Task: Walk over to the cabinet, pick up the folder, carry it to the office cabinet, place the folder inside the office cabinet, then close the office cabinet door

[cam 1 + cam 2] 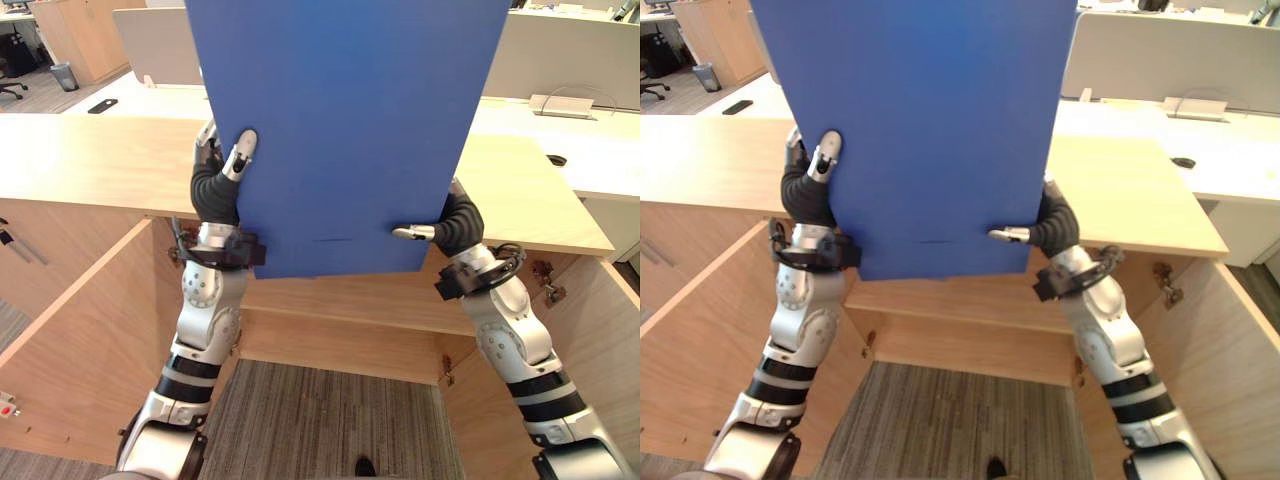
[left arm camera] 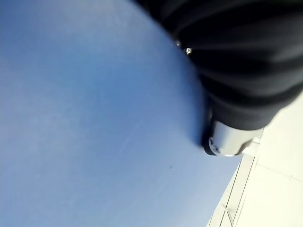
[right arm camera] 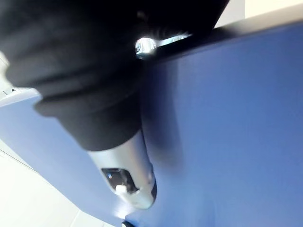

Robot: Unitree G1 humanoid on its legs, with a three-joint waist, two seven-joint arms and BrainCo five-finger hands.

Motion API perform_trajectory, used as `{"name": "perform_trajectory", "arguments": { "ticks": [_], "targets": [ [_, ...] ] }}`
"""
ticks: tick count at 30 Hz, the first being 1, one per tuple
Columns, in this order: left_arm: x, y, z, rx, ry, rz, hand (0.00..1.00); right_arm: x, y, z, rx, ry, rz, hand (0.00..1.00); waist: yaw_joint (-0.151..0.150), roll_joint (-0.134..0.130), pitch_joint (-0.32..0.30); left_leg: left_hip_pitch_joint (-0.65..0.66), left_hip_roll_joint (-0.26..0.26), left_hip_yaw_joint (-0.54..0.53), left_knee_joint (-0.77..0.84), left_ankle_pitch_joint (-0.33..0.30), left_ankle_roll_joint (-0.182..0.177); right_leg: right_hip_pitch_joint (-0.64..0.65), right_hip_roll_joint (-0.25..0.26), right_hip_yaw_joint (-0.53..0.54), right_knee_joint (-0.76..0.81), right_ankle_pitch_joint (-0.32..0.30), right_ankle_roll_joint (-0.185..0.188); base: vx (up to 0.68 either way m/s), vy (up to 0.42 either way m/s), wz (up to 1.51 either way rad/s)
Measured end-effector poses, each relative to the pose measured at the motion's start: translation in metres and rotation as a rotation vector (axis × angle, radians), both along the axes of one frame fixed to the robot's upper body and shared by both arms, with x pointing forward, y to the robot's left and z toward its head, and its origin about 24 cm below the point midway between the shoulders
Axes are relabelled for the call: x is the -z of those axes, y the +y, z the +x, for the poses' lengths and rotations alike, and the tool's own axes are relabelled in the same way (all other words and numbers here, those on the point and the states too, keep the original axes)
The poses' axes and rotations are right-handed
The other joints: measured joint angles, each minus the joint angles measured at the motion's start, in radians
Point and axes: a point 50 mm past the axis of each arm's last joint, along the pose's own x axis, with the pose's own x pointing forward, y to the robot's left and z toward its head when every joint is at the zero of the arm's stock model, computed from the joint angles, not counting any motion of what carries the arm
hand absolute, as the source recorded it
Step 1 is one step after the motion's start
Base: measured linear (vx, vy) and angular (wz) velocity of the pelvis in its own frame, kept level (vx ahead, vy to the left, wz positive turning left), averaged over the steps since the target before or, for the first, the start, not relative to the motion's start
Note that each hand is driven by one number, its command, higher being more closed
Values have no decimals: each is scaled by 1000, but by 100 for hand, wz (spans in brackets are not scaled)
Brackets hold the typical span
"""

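Flanking folder (image 1: 350,130): left hand (image 1: 214,183), right hand (image 1: 458,222)

Both head views look steeply down at the pale wooden cabinet top (image 1: 90,160) and the large flat blue folder (image 1: 350,120), sharing nearly the whole scene, with the folder lying further left for the right eye. The left wrist view looks along the left hand (image 2: 229,139), the right wrist view along the right hand (image 3: 125,170), each very close against the folder's blue face.
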Motion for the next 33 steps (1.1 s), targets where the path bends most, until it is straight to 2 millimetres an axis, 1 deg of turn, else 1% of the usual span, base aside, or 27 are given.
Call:
{"name": "perform_trajectory", "arguments": {
  "ticks": [5, 6, 9, 14, 15, 17, 18, 21, 24, 27, 29, 30, 31, 33],
  "targets": [
    [-2, 3, 0, -8, -8, 15, 100, -9, 5, 4, -46, -11, -31, 0, 1, 0, -1, 0, -1, -1, -2, 1, 1, 0, -1, -1, 0, 1, 1, 0, 0, 0],
    [-2, 3, 0, -10, -9, 14, 100, -10, 6, 5, -50, -12, -35, 100, 1, 0, -1, 0, -1, -2, -2, 2, 1, 0, -1, -1, 0, 1, 1, 0, 0, 0],
    [-3, 4, 0, -12, -15, 12, 100, -17, 6, 8, -64, -16, -46, 100, 5, 0, -2, -1, -4, -5, -5, 6, 3, 0, -4, -4, 0, 2, 2, -11, -6, 3],
    [-5, 6, -2, -14, -42, -6, 100, -35, 8, 15, -97, -42, -84, 100, 13, -2, -7, -5, -12, -10, -16, 15, 8, -6, -12, -9, -1, 6, 7, -10, -3, 4],
    [-5, 6, -2, -13, -44, -6, 100, -36, 8, 15, -103, -39, -92, 100, 18, -3, -21, -17, -13, -12, -16, 16, 8, -16, -13, -10, -1, 7, 8, -4, -3, 4],
    [-6, 8, -3, -13, -48, 0, 100, -37, 9, 15, -110, -35, -100, 100, 20, -4, -26, -19, -13, -13, -16, 18, 8, -18, -14, -11, 0, 8, 9, 4, -2, 2],
    [-6, 8, -3, -12, -49, 3, 0, -37, 10, 16, -113, -34, -103, 100, 22, -5, -26, -19, -13, -13, -16, 19, 8, -17, -14, -11, 0, 8, 9, 0, 0, 0],
    [-3, 7, -3, 16, -36, 25, 0, -40, 8, 16, -112, -32, -113, 100, 30, -5, -27, -19, -14, -16, -16, 20, 9, -17, -14, -13, 1, 9, 9, 0, 0, 0],
    [3, 9, -4, 30, -16, 29, 0, -37, 10, 17, -119, -18, -120, 100, 34, -5, -27, -19, -13, -16, -16, 21, 8, -17, -14, -13, 1, 10, 9, 0, 0, 0],
    [20, 12, -3, 61, 53, 0, 0, -30, 13, 18, -129, 18, -138, 100, 36, -5, -27, -19, -13, -16, -16, 22, 8, -17, -14, -13, 1, 11, 9, 0, 0, 0],
    [36, 14, -6, 94, 120, -10, 0, -24, 15, 19, -138, 50, -156, 100, 40, -5, -27, -21, -13, -16, -16, 23, 8, -19, -14, -13, 2, 11, 9, 0, 0, 0],
    [42, 15, -6, 106, 139, -10, 0, -21, 15, 19, -142, 60, -162, 100, 40, -5, -28, -23, -12, -17, -15, 23, 8, -19, -14, -13, 0, 12, 8, 0, 0, 0],
    [55, 19, -7, 125, 194, -5, 0, -14, 18, 19, -152, 89, -176, 100, 40, -6, -28, -29, -11, -20, -12, 23, 8, -22, -14, -16, -2, 13, 6, 7, -18, 4],
    [73, 21, -11, 150, 263, 13, 0, -6, 19, 18, -156, 116, -195, 100, 40, -7, -28, -37, -11, -23, -9, 23, 7, -27, -14, -19, -4, 14, 4, 12, -17, 5]
  ]
}}
